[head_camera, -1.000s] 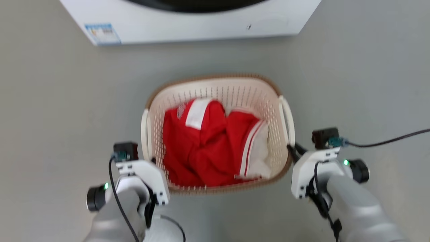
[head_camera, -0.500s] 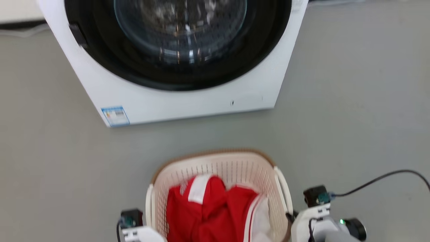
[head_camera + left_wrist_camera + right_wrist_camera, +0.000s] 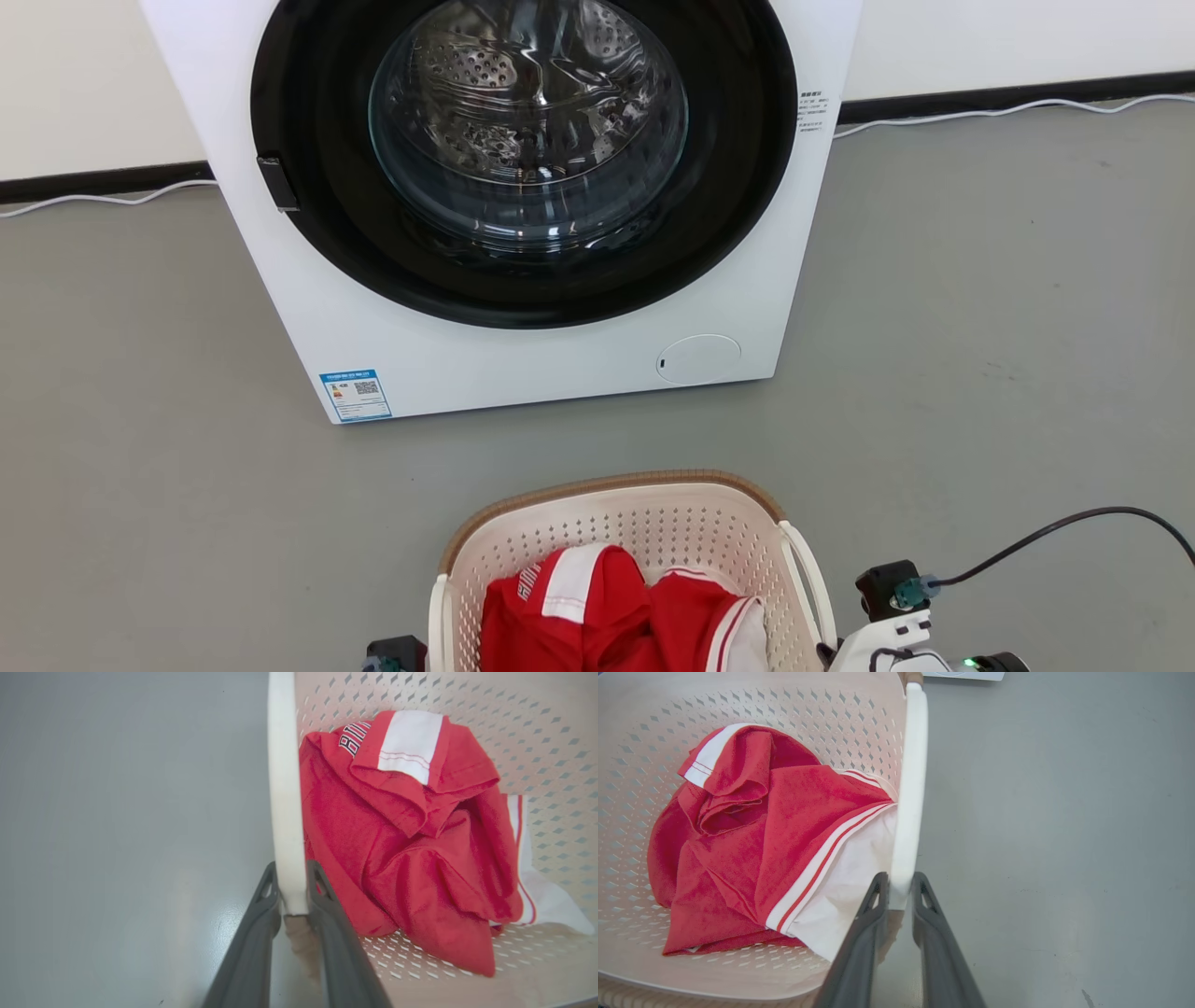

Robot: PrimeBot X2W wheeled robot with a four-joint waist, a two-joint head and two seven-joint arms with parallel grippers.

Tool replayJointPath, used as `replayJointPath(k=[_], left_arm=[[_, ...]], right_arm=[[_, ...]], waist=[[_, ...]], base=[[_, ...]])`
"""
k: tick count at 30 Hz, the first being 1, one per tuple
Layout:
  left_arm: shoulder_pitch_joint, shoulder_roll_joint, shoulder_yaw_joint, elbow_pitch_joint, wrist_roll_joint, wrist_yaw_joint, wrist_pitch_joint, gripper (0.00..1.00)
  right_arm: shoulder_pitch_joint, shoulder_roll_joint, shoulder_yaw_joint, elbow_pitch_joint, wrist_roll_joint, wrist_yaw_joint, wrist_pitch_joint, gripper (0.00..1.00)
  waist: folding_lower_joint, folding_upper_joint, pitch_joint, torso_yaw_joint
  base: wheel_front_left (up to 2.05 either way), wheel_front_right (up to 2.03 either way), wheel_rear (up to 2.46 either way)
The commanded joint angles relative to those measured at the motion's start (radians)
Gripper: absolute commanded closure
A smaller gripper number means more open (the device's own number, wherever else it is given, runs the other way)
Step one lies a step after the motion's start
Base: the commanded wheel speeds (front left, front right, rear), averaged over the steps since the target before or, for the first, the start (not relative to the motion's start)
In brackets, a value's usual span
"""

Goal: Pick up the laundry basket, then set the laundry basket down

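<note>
While the laundry basket (image 3: 611, 486) is positioned between the two arms, short of the white front-loading washing machine (image 3: 373, 336) on the grey floor (image 3: 990, 317), each pincer grips one of its white loop handles.

Left side: the left gripper (image 3: 293, 873) is pressed together on the near end of the left handle (image 3: 283, 788), one dark finger on the outer face and one on the inner face. The basket's perforated cream wall lies to the inside of this pincer.

Centre: a crumpled red garment (image 3: 406, 830) with white panels and white stripes lies in the basket bottom.

Right side: the right gripper (image 3: 900, 881) pinches the near end of the right handle (image 3: 910, 788) in the same manner, fingers touching both faces. The basket body lies to the inside of this pincer, bare floor to the outside.

The basket base is most likely off the floor.
</note>
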Motion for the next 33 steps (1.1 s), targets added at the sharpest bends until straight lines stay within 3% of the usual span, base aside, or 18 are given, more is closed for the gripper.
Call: replayJointPath(k=[1, 33], left_arm=[[-0.012, 0.016, 0.011, -0.022, -0.007, 0.014, -0.009, 1.0], [-0.044, 0.016, -0.107, 0.009, -0.137, 0.024, -0.047, 1.0]], right_arm=[[0.005, -0.002, 0.02, -0.016, -0.022, -0.002, -0.002, 1.0], [0.031, -0.002, -0.012, -0.088, -0.063, -0.002, 0.046, 1.0]], waist=[[0.0001, 0.0, -0.002, 0.001], [0.0001, 0.0, -0.025, -0.024]], base=[[0.0, 0.0, 0.0], [0.0, 0.0, 0.0]])
